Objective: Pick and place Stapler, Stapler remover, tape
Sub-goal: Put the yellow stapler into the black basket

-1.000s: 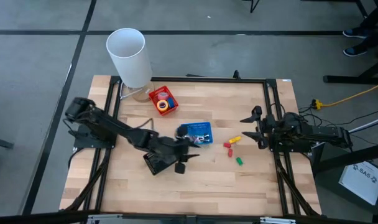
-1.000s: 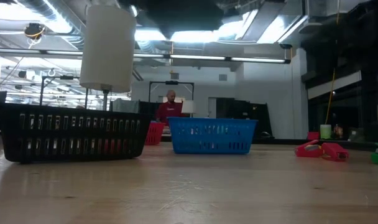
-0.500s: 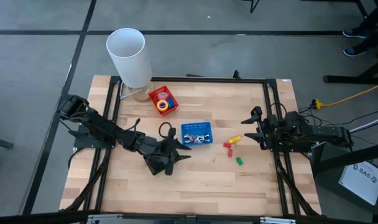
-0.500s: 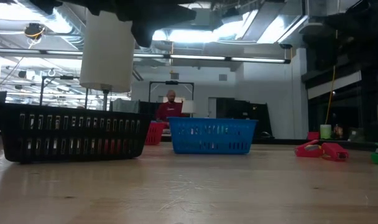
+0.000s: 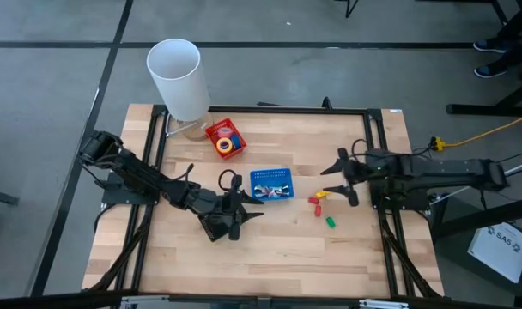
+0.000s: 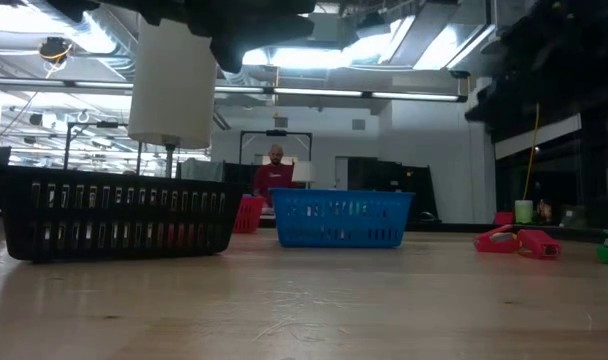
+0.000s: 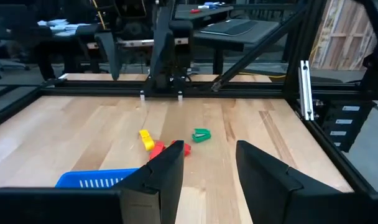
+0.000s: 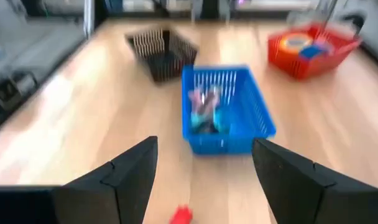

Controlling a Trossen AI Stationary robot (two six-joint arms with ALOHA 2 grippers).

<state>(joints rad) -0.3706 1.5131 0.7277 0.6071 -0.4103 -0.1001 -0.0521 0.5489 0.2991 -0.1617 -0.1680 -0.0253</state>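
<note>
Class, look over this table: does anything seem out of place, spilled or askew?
Yes: small red, yellow and green pieces lie loose on the bare wood right of the blue basket, while other items sit inside baskets. Nothing looks tipped or damaged.

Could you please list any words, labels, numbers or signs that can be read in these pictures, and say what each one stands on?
"SA5": on the white sheet lying on the floor beyond the table's right edge, in the high view; a smaller mark beside it is too small to read.
Nothing legible shows on the blue basket, the red basket, the black basket or the white cylinder.
</note>
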